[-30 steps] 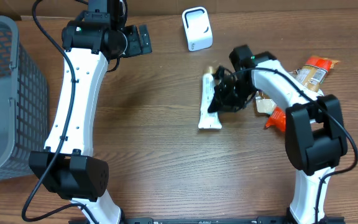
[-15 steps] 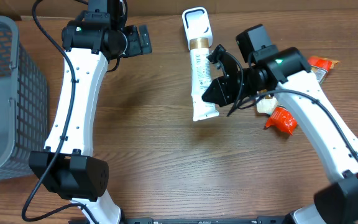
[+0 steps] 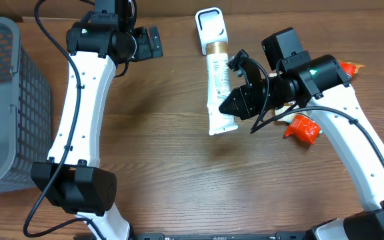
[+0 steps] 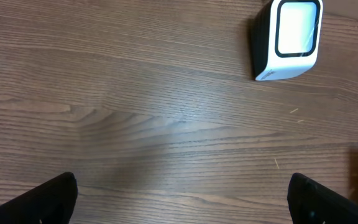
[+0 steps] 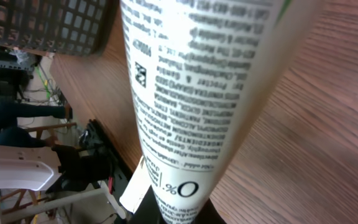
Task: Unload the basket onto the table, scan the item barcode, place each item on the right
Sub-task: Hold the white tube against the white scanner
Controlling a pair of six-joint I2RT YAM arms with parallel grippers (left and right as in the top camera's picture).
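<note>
A white tube (image 3: 217,87) with a gold cap hangs over the table, cap end pointing at the white barcode scanner (image 3: 209,23) at the back. My right gripper (image 3: 235,100) is shut on the tube's lower part from the right. In the right wrist view the tube (image 5: 197,93) fills the frame with small black print, and the right gripper (image 5: 179,211) pinches it at the bottom edge. My left gripper (image 3: 153,42) stands open at the back left, holding nothing. The left wrist view shows the scanner (image 4: 289,38) at top right, beyond the wide-apart left gripper (image 4: 182,199).
A grey mesh basket (image 3: 5,100) stands at the left edge. A red-orange pouch (image 3: 303,127) lies right of the tube, under my right arm. The corner of an orange packet (image 3: 352,67) shows behind that arm.
My right arm lifted the tube off the table and carried it back towards the scanner. In the last half second it shifted only slightly. The left arm has not moved.
</note>
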